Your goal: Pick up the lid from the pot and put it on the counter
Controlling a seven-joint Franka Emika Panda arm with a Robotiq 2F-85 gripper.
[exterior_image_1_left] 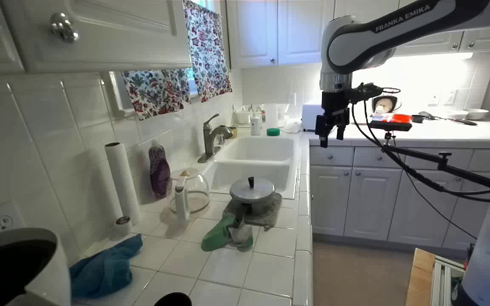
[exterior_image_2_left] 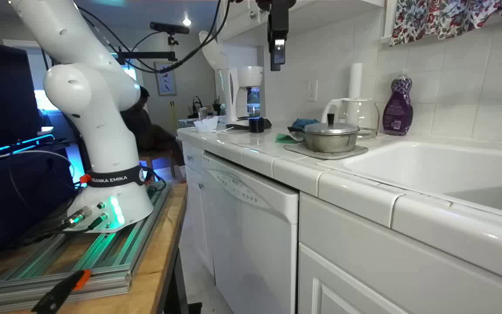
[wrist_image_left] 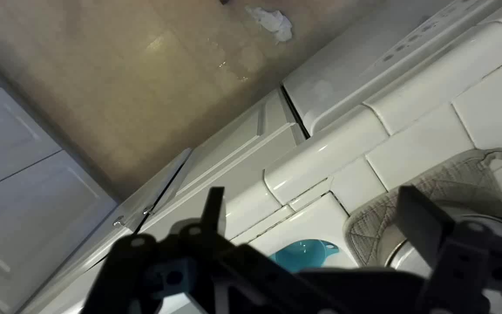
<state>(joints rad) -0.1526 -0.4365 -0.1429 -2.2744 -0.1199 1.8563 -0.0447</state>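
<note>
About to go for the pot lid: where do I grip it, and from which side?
I'd take its dark central knob, from straight above. In both exterior views it stands upright from the lid, which lies roughly level on the pot. The knob is slim, so the open gripper should fit around it, while the wide, low lid itself is likely a poorer hold.

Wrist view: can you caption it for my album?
View past the robot's open gripper: a lid, partly hidden, sits on its pot, on a quilted potholder on the white-tiled counter.
</note>
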